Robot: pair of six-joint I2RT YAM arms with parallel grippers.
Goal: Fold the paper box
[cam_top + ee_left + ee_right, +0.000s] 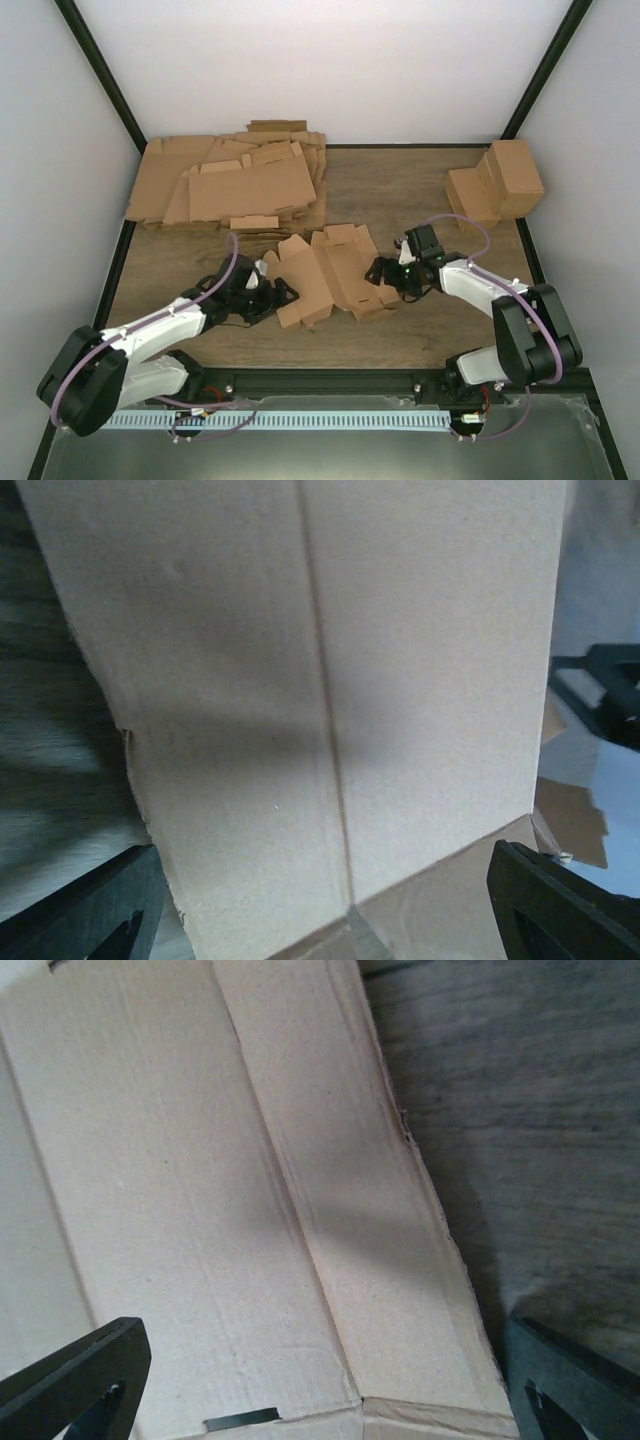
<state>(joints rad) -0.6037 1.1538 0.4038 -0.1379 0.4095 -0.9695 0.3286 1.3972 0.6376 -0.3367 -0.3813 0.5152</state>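
Observation:
The paper box lies partly unfolded in the middle of the table, with its side flaps raised. My left gripper is at its left edge and my right gripper at its right edge. In the left wrist view a creased brown panel fills the frame, and the two dark fingers stand far apart in the bottom corners, so the left gripper is open. The right wrist view shows the creased wall panel with a slot near the bottom. The right gripper is open too, one fingertip over the wood.
A thick heap of flat cardboard sheets covers the back left of the wooden table. Folded brown boxes stand at the back right. Black frame posts rise at both back corners.

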